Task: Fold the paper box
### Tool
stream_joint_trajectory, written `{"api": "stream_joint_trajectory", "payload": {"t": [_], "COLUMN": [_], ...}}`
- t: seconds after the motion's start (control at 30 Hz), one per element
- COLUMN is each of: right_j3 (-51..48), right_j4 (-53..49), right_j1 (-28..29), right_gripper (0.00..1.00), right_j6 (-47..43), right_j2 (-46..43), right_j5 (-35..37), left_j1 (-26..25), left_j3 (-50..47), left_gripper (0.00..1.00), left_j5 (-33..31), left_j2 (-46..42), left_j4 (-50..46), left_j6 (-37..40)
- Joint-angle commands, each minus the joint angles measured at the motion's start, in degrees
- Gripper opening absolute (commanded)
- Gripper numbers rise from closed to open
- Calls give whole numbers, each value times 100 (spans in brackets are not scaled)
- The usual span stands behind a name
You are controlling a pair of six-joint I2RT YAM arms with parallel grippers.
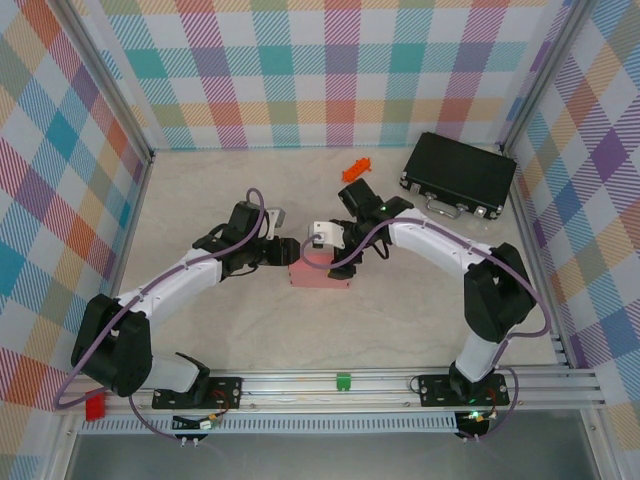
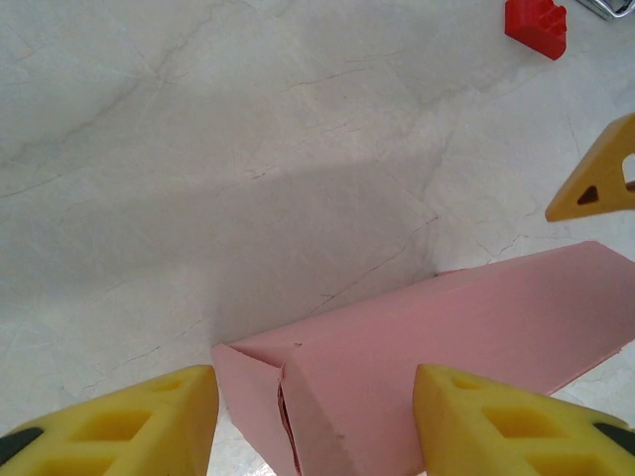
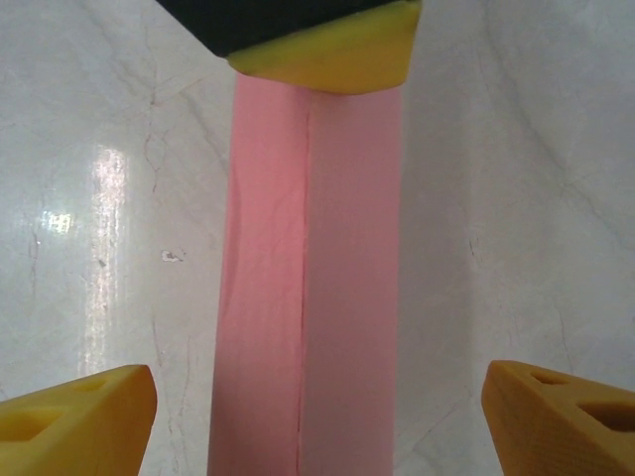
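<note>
The paper box (image 1: 320, 276) is a closed, long pink box lying on the table in the middle. My left gripper (image 1: 284, 252) is at its left end. In the left wrist view the box (image 2: 446, 337) shows a folded end flap with a slightly gaping seam, and both yellow fingers (image 2: 516, 426) flank this end, but my left gripper (image 2: 313, 426) is not shut on it. My right gripper (image 1: 336, 240) hovers over the box's right part. In the right wrist view it (image 3: 317, 426) stands wide open, straddling the box (image 3: 308, 297) with table showing on both sides.
A black hard case (image 1: 458, 174) lies at the back right. A small red object (image 1: 356, 166) sits behind the arms, also in the left wrist view (image 2: 537, 24). Checked walls enclose the table on three sides.
</note>
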Motion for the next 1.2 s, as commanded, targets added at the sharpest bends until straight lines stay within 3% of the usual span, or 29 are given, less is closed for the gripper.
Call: {"api": "stream_joint_trajectory", "payload": {"t": [0.0, 0.23, 0.4, 0.53, 0.93, 1.17], "right_j3": [35, -1, -40, -78, -96, -131], "right_j4": [-122, -222, 64, 255, 207, 216], "right_j1": [85, 197, 262, 285, 342, 360], "right_gripper": [85, 84, 79, 72, 48, 48], "right_j6": [6, 34, 174, 198, 243, 235], "right_j2": [173, 243, 388, 421, 410, 414], "right_j5": [-46, -154, 395, 667, 581, 614], "left_j1": [-18, -20, -20, -20, -15, -20], "left_j3": [-80, -74, -79, -82, -130, -172], "left_gripper": [54, 54, 54, 53, 53, 54], "left_j5": [68, 68, 85, 111, 235, 181], "left_j2": [74, 93, 120, 122, -76, -184], "left_j4": [-150, -129, -112, -104, -52, -63], "left_j6": [124, 130, 128, 111, -6, -21]}}
